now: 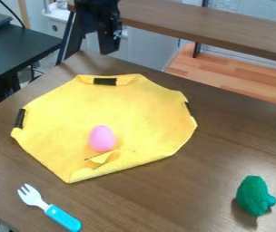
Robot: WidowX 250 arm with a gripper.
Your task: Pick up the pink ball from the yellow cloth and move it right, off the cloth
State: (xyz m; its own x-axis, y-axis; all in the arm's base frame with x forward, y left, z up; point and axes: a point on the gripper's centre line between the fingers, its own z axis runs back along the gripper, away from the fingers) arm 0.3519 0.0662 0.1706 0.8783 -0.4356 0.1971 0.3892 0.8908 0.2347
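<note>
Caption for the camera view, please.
Pink egg on a yellow cloth, fork and green toy nearby, robot hand above the table's far edge.

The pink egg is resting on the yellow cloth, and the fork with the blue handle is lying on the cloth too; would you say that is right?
Not quite: the fork lies on the brown table, off the yellow cloth, as the camera view shows. The pink egg does rest on the cloth.
</note>
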